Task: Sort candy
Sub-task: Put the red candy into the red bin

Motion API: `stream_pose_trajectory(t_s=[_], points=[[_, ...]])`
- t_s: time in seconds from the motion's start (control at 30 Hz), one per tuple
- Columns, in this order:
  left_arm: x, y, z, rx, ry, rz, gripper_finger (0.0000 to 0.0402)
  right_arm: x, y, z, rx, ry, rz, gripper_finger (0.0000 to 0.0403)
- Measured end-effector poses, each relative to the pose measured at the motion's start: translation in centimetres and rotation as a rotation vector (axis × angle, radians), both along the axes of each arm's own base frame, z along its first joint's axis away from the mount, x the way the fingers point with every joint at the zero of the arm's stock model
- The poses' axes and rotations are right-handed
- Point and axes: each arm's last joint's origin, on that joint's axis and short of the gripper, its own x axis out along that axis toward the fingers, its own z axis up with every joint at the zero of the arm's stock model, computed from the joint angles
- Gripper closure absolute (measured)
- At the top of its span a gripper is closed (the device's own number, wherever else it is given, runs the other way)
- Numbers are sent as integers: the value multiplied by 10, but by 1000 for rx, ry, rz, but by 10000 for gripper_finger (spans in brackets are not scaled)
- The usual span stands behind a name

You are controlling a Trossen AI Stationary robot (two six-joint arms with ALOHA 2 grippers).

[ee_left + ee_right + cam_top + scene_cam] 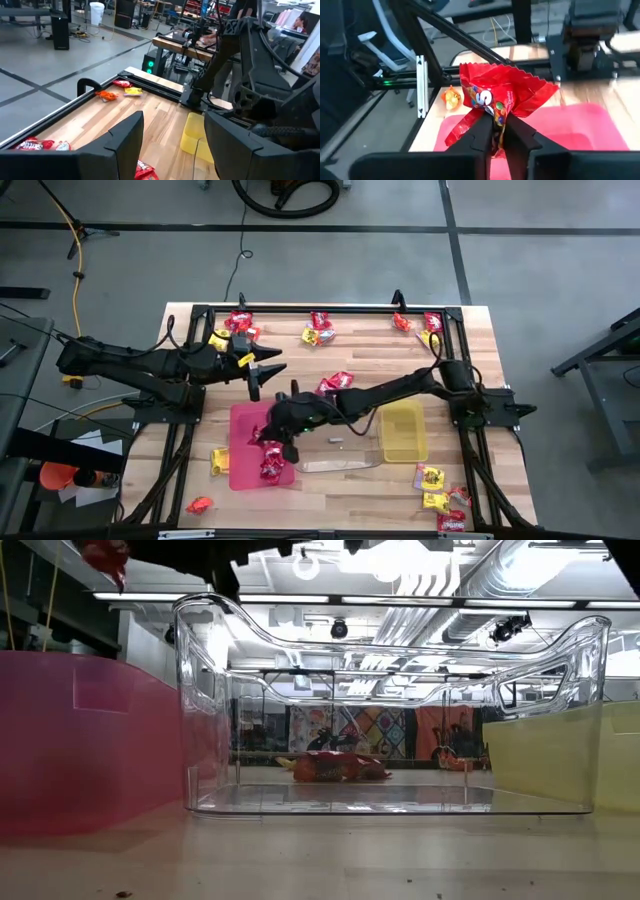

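Note:
My right gripper (277, 436) reaches across the table and hangs over the red tray (240, 420), shut on a red candy packet (496, 97). The packet also shows at the top left of the low view (106, 556). More red packets (272, 466) lie in the red tray. My left gripper (266, 370) is open and empty, above the table just beyond the tray's far end. A clear tray (340, 464) and a yellow tray (403, 431) stand to the right of the red one. Loose candy lies along the far edge (319, 330) and at the near right (433, 478). My right gripper pinches the red packet between its two fingers (482, 131) at the packet's crumpled lower middle (495, 120). The packet is lifted clear above the red tray (580, 125), and its crinkled edges fan out beyond the fingertips.
A black frame (330, 308) runs around the table. A red packet (335, 383) lies mid-table beside the right arm. A yellow packet (220, 461) and an orange one (200, 504) lie left of the red tray. The left wrist view shows orange (107, 95) and yellow (132, 91) packets.

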Motion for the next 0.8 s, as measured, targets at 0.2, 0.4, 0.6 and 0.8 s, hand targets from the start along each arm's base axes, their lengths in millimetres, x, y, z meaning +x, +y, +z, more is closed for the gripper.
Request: stream_pose_trajectory(t_s=[0.2,0.4,0.6,0.8], points=[[-23,3,12,55,-31,0,204,2,-2,11,8,76,-50,274],[-48,8,23,51,-97,64,204,1,-3,27,-133,119,-10,177],[-58,10,26,48,-117,89,204,-13,-25,51,-300,347,43,146],[-56,10,23,34,-87,93,204,-44,-63,49,-377,700,101,144]])
